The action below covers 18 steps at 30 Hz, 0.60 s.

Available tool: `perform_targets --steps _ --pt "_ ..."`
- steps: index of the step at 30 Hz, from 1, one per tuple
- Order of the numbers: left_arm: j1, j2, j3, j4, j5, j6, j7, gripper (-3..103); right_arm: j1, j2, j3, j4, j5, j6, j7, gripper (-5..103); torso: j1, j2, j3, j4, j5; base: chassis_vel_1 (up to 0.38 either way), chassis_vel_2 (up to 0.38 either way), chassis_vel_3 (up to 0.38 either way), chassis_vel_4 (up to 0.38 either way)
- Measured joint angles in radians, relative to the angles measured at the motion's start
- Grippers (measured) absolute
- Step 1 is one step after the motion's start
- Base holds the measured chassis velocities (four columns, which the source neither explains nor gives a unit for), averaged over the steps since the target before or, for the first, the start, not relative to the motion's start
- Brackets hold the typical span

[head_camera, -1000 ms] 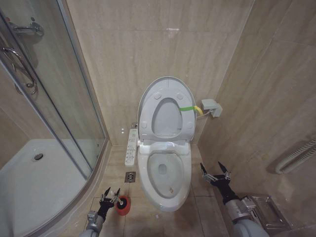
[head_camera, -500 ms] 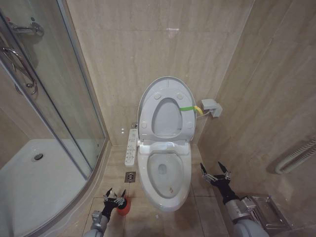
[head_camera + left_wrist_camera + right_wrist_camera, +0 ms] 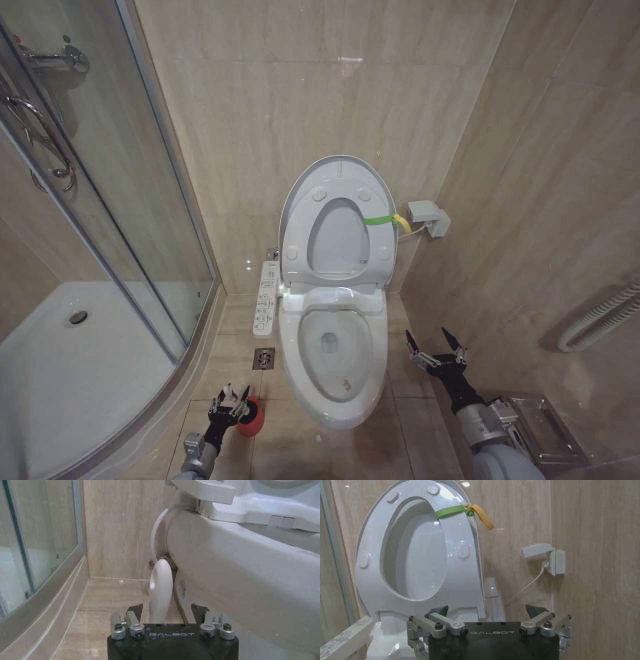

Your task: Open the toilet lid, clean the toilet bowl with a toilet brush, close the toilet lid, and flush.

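The toilet brush (image 3: 161, 588) is stood upright in its red holder (image 3: 251, 417) left of the toilet bowl (image 3: 333, 350), its handle bracketed by the left gripper's (image 3: 232, 402) spread fingers (image 3: 131, 619), not yet pinched.

The brush's handle (image 3: 161, 588) drops out of sight behind the left gripper (image 3: 169, 612) body, so its head is hidden. The red holder (image 3: 250, 417) is half covered by that gripper, perhaps touching it. The right arm is cut off by the picture's bottom edge.
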Motion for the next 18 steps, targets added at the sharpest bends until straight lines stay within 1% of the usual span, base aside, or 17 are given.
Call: perform_targets --steps 1,7,8,15,16,18 --pt "0.0 0.0 -0.001 0.0 0.002 -0.001 0.0 61 0.0 0.0 0.0 0.0 0.0 0.0 0.0 100 0.0 0.0 0.0 0.0 0.0 0.0 0.0 0.0 0.0" --pt "0.001 0.003 -0.006 0.002 0.013 -0.006 0.009 61 0.0 0.0 0.0 0.0 0.0 0.0 0.0 100 0.0 0.0 0.0 0.0 -0.0001 0.0 0.0 0.0 0.0" --pt "0.0 0.005 -0.008 0.002 0.014 -0.007 0.011 34 0.0 0.0 0.0 0.0 0.0 0.0 0.0 100 0.0 0.0 0.0 0.0 0.0 0.0 0.0 0.0 0.0" --pt "0.003 0.014 -0.012 0.001 0.017 -0.009 0.023 34 0.0 0.0 0.0 0.0 0.0 0.0 0.0 100 0.0 0.0 0.0 0.0 -0.0002 0.0 0.0 0.0 0.0" --pt "0.005 0.016 -0.013 -0.001 0.017 -0.009 0.023 19 0.0 0.0 0.0 0.0 0.0 0.0 0.0 100 0.0 0.0 0.0 -0.0001 -0.0003 0.0 0.0 0.0 0.0" --pt "0.006 0.016 -0.013 -0.002 0.017 -0.009 0.023 19 0.0 0.0 0.0 0.0 0.0 0.0 0.0 100 0.0 0.0 0.0 -0.0001 -0.0002 0.0 0.0 0.0 0.0"
